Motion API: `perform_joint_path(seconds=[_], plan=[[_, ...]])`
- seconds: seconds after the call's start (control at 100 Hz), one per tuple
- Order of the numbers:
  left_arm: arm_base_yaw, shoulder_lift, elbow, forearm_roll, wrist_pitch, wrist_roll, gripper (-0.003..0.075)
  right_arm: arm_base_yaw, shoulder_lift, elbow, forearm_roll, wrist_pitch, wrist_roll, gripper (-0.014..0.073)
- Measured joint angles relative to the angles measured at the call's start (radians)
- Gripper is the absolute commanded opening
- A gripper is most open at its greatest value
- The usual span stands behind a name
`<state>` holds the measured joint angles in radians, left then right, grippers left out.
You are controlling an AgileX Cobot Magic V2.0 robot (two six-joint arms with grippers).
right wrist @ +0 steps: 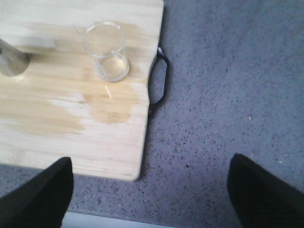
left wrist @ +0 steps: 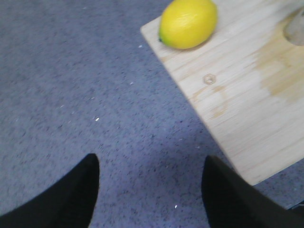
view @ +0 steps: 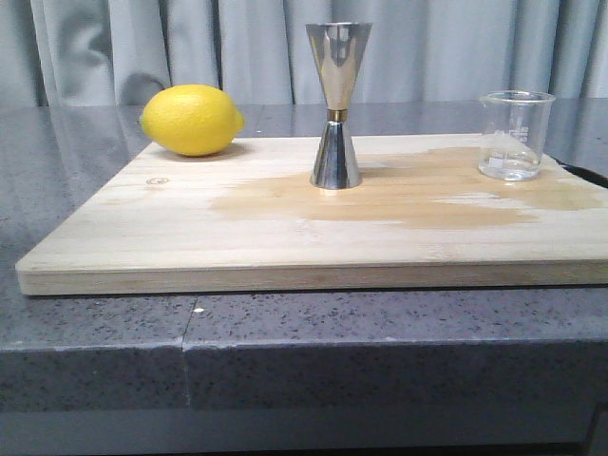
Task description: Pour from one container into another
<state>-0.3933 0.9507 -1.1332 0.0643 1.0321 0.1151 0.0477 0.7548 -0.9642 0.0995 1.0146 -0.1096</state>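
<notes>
**Beaker and jigger standing untouched on the board, both grippers hanging wide apart over the counter**

A pale wooden cutting board [view: 190, 228] is lying on the grey speckled counter [view: 95, 323]. The steel jigger [view: 336, 104] is standing upright near the middle of the board toward its far edge, its thin gold band showing at the narrow waist. The clear glass beaker [view: 514, 136] is sitting upright at the board's right end, well apart from the jigger, with faint printed marks on its wall; whether it is holding any liquid cannot be told. A yellow lemon [view: 191, 120] is resting at the far left corner of the board. A darker, damp-looking stain is spreading across the wood between the jigger and the beaker.

The left gripper [left wrist: 149, 190] is hovering over bare counter off the board's left side — its dark fingers [left wrist: 71, 199] are spread, with nothing between them. The right gripper [right wrist: 149, 194] is hovering over the counter near the board's right edge, its fingers [right wrist: 38, 194] likewise spread and holding nothing. From the right wrist camera the beaker is sitting close to the board's edge, just beside a black handle loop [right wrist: 161, 80] that is sticking out from that side — the jigger's base is showing at the frame's edge
</notes>
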Motion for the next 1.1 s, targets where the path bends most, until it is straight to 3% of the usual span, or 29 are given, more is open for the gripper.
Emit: perform_joint_path(seconds=[0.18, 0.43, 0.53, 0.67, 0.79, 0.9, 0.98, 1.1], plan=[[0.000, -0.166, 0.176, 0.074, -0.096, -0.193, 0.0420, 0.000, -0.126, 0.076, 0.000, -0.084, 0.012, 0.0591], [0.000, -0.307, 0.353, 0.079, -0.239, -0.244, 0.0411, 0.000, -0.237, 0.153, -0.002, -0.170, 0.015, 0.0576], [0.000, -0.312, 0.371, 0.080, -0.254, -0.246, 0.0330, 0.000, -0.244, 0.155, -0.002, -0.173, 0.017, 0.0454], [0.000, -0.312, 0.377, 0.080, -0.277, -0.246, 0.0177, 0.000, -0.244, 0.155, -0.002, -0.178, 0.017, 0.0206], [0.000, -0.312, 0.379, 0.076, -0.288, -0.246, 0.0067, 0.000, -0.244, 0.155, -0.002, -0.178, 0.017, 0.0066], [0.000, -0.312, 0.379, 0.076, -0.291, -0.246, -0.0019, 0.000, -0.244, 0.156, -0.002, -0.178, 0.017, -0.0023], [0.000, -0.312, 0.379, 0.076, -0.291, -0.246, -0.0019, 0.000, -0.244, 0.156, -0.002, -0.178, 0.017, -0.0076], [0.000, -0.312, 0.379, 0.076, -0.291, -0.246, -0.0019, 0.000, -0.244, 0.156, -0.002, -0.178, 0.019, -0.0075]])
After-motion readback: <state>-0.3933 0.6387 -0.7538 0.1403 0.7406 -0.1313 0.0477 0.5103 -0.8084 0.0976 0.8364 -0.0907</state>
